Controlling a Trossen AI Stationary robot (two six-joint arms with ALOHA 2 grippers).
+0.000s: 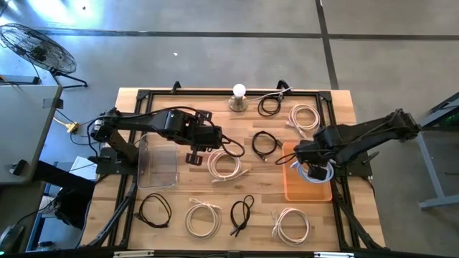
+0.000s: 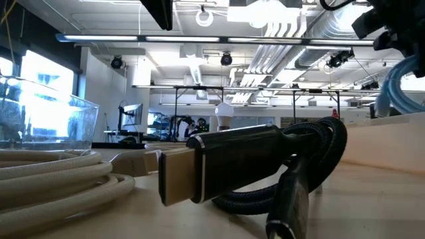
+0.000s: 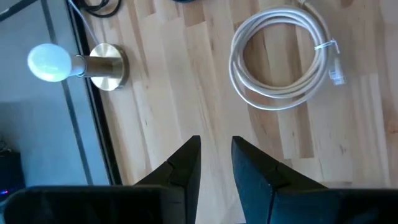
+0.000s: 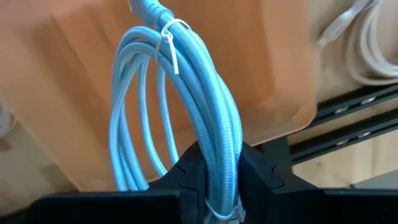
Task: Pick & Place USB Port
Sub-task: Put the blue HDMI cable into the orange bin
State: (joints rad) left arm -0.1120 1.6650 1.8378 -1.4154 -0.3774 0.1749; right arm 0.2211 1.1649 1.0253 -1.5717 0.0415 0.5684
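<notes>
My right gripper (image 1: 310,163) is shut on a light blue coiled cable (image 4: 211,106) tied with white zip ties. It holds the coil over the orange tray (image 1: 305,190) at the table's right side. In the low view the blue cable (image 2: 402,83) shows at the upper right. My left gripper (image 3: 216,155) hovers over bare wood near the table's middle (image 1: 217,140), its fingers a little apart with nothing between them. A white cable (image 1: 233,148) lies just right of it. A black cable with a gold plug (image 2: 176,176) lies on the table close to the low camera. My right gripper pinches the bundled strands of the blue coil (image 4: 219,158) between its two fingers, next to a zip tie. The fingers come from above and lie across the strands. The rest of the loop (image 4: 134,118) hangs over the orange tray (image 4: 249,62); I cannot tell whether it touches it.
A clear plastic bin (image 1: 158,161) sits under the left arm. A white bulb on a brass base (image 1: 239,97) stands at the far edge. Several white and black cable coils lie around, such as a white one (image 1: 226,165) and another (image 3: 280,59). Black frame rails border the table.
</notes>
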